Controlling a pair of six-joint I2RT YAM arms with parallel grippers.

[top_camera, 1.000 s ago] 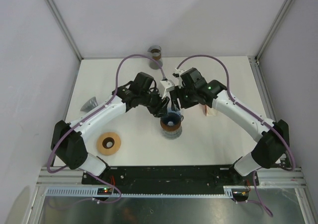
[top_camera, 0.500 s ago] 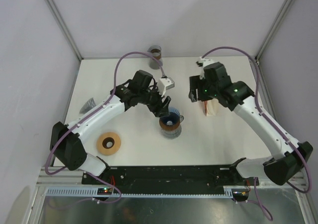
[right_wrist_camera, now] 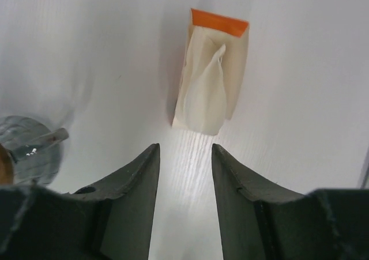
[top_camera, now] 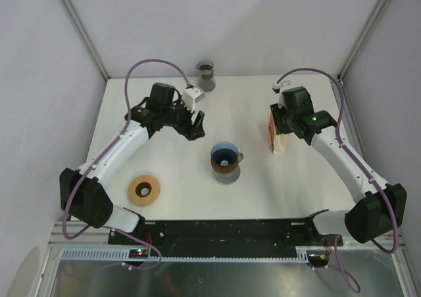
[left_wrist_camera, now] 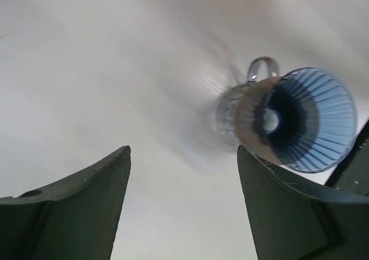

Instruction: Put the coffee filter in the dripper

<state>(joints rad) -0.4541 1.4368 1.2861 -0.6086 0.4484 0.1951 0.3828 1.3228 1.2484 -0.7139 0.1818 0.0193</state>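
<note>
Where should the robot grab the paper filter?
Probably the raised fold of the coffee filter, pinched by the right gripper coming from the pale near end of the filter pack: that thin ridge stands up from the flat paper, fitting between the jaws.

White table (top_camera: 276, 186) has a glass mug (top_camera: 227, 174) with the blue dripper (top_camera: 225, 156) in the middle, coffee filter pack (top_camera: 277, 143) right, brown ring (top_camera: 135, 190) front-left, grey cup (top_camera: 207, 77) at the back.

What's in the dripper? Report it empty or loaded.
Empty. The dripper shows bare blue ribs down to its bottom hole; the filters sit in their pack, apart from it.
</note>
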